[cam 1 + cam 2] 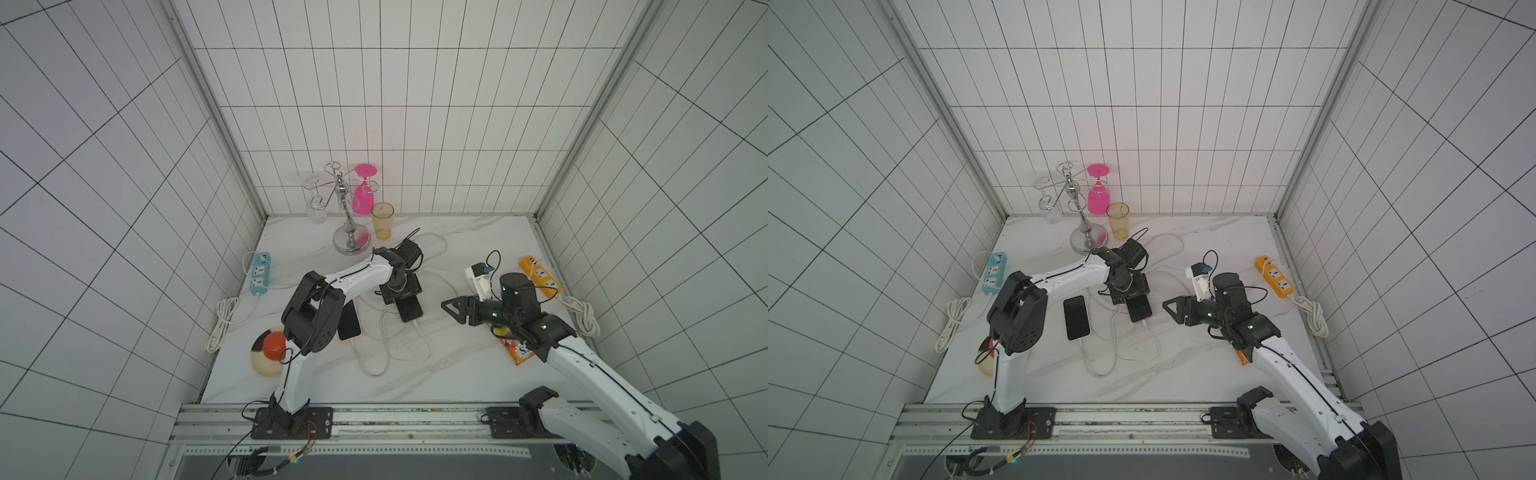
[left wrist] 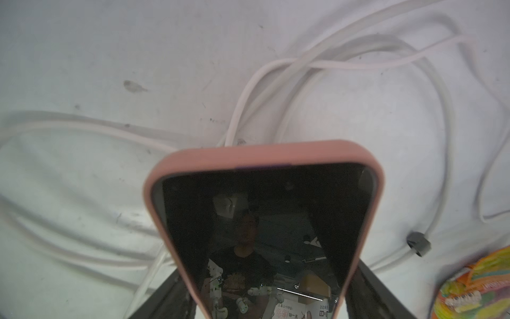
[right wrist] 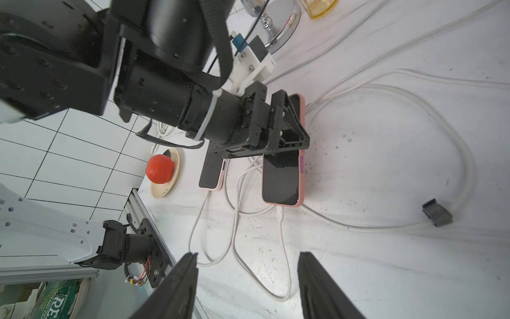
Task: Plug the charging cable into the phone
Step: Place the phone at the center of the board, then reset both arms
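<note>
Only scraps of print can be read: "S." on a snack packet (image 1: pixel 519 352) partly hidden under the right arm, and "RE" on a green pack (image 3: pixel 59 302) past the front rail. The left gripper (image 3: pixel 287 143) opens around a pink-cased phone (image 3: pixel 281 179) lying screen-up mid-table, with the white charging cable (image 3: pixel 280 218) seated in its near end. The right gripper (image 3: pixel 247 255) hovers nearby, fingers apart. A second phone (image 1: pixel 1076 318), a blue power strip (image 1: pixel 259 274), an orange power strip (image 1: pixel 540 277) and a glass rack (image 1: pixel 347 216) share the white marble table (image 1: pixel 457 374), enclosed by tiled walls (image 1: pixel 374 104).
</note>
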Robot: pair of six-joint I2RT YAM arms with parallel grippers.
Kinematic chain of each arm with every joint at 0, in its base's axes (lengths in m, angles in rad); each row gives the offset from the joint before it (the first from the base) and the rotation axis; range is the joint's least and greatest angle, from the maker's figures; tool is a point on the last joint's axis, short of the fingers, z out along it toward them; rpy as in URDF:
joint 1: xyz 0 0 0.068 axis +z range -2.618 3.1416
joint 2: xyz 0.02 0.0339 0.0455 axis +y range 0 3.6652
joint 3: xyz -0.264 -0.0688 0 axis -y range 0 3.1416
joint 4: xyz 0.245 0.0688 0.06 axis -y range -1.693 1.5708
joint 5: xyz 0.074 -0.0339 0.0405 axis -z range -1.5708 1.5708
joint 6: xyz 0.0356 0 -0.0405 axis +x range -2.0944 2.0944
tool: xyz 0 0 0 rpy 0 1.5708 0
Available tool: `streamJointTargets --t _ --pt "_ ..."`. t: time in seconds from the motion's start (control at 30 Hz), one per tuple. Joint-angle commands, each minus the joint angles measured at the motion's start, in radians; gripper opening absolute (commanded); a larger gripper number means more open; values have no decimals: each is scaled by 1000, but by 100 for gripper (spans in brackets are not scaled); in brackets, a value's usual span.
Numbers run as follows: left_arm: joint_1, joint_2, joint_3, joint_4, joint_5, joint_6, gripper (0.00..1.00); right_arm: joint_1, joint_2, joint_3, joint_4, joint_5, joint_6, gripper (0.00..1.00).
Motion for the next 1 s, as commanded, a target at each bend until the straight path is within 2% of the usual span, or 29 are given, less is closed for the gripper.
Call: streamJointTargets --t 0.0,0.13,0.27,0.37,0.5,0.57,0.6,0.7,0.77,0.83,0.9,0.97 --pt "-1 34 65 -40 -9 23 83 -13 4 12 -37 22 10 61" --pt "2 69 95 -69 -10 28 97 -16 9 31 -55 37 11 65" --pt "2 33 97 -90 -46 38 98 -20 11 58 -82 80 21 71" --pt "-11 -84 75 -86 -141 65 98 -23 -2 79 -100 148 23 74" --pt "-43 -347 -21 -40 -391 136 98 -36 -28 115 -154 356 36 79" --pt "-44 -520 -144 26 -547 161 98 -43 -37 121 -163 470 49 79" --pt "-42 -652 -252 111 -648 200 98 -45 -40 130 -168 532 51 79" --pt "-27 -929 -572 417 -827 405 98 -47 -28 161 -184 640 19 79" --pt "8 -1054 -743 529 -898 513 98 -46 -22 166 -181 728 -38 79" --pt "54 -1138 -858 569 -975 511 98 -46 -25 135 -151 849 -85 79" --pt "101 -1193 -935 587 -978 498 98 -51 -34 77 -107 944 -123 79" --pt "130 -1210 -1017 668 -967 570 98 -54 -51 10 -59 1033 -151 80"
